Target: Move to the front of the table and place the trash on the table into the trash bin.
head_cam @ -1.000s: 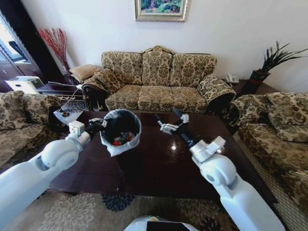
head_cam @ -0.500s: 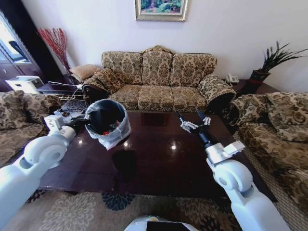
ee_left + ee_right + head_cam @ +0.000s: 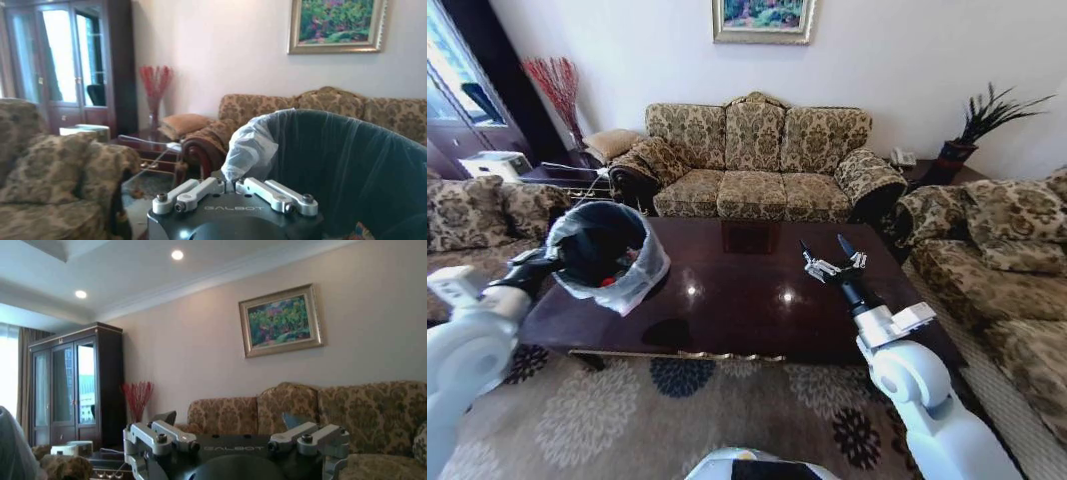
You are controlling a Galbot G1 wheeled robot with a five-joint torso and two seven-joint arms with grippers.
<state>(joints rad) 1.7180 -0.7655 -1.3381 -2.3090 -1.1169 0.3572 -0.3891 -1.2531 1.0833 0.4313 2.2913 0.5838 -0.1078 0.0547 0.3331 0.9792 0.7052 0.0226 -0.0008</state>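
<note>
Head view: high, looking forward and down over desk (image 3: 757, 300), sofa (image 3: 757, 165) and painting (image 3: 763, 18) at top of frame. Left wrist view: low, level, very near bin (image 3: 347, 170), facing sofa (image 3: 320, 107) and painting (image 3: 337, 25) at upper right. Right wrist view: low, tilted up toward ceiling, painting (image 3: 280, 320) at centre right. All three share sofa, painting, back wall.

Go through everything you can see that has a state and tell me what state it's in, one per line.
trash bin: lifted off the table's left end, tilted, trash inside
left gripper: shut on the bin's rim
right gripper: open, empty, raised over the table's right side
table: top bare of litter
</note>
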